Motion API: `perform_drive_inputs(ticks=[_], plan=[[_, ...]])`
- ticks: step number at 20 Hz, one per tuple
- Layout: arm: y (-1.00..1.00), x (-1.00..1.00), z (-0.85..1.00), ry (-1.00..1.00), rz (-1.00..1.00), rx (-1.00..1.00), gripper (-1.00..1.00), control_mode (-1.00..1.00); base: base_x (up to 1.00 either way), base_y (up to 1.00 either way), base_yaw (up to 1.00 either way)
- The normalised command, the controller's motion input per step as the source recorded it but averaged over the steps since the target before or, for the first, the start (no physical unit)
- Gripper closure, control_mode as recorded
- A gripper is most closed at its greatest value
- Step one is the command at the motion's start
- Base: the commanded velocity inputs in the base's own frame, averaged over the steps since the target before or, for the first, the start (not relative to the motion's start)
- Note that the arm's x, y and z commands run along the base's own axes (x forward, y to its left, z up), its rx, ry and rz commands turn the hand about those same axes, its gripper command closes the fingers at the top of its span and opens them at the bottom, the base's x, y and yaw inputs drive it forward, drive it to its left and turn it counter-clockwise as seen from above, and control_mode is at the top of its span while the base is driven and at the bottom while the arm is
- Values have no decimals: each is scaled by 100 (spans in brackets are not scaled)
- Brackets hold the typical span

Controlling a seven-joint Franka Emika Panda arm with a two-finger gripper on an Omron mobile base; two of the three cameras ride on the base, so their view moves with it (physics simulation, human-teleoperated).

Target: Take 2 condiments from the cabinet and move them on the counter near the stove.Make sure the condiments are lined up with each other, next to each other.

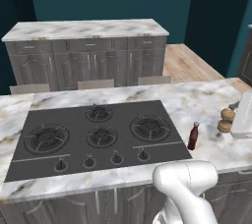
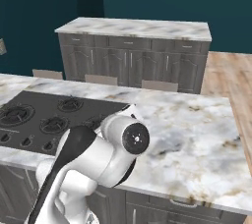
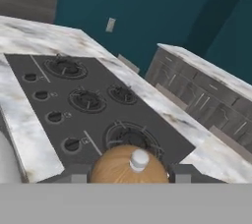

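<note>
The dark red-brown bottle (image 1: 193, 137) stands upright on the marble counter (image 1: 211, 98), just right of the black stove (image 1: 98, 132). To its right, the rounded tan shaker (image 1: 226, 120) sits low at the counter, between the fingers of my gripper (image 1: 234, 116), which reaches in from the right edge. In the hand view the shaker (image 3: 129, 165) with its pale knob fills the gap of my gripper (image 3: 129, 175), shut on it, with the stove (image 3: 83, 100) beyond. I cannot tell whether the shaker touches the counter. The cabinet is in view.
A second marble counter on grey cabinets (image 1: 88, 29) stands behind, across the aisle. Three chair backs (image 1: 96, 84) line the far edge of my counter. Wooden floor (image 1: 189, 63) lies to the right. My arm's elbow (image 2: 123, 139) rises over the counter's front edge.
</note>
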Motion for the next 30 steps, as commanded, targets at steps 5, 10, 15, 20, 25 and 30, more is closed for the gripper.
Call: perform_drive_inputs(ticks=[5, 10, 15, 20, 25, 30], plan=[[-20, 1, -29, 8, 5, 19, 100, -100, 0, 0, 0], [-26, 17, -24, 11, 2, 21, 100, -100, 0, 0, 0], [-7, 24, -55, 1, 1, 2, 100, -100, 0, 0, 0], [-3, 23, -61, -2, 0, -1, 100, -100, 0, 0, 0], [-11, 12, -21, 0, 0, 0, 100, -100, 0, 0, 0], [-15, 3, -2, 0, 0, 0, 100, -100, 0, 0, 0]])
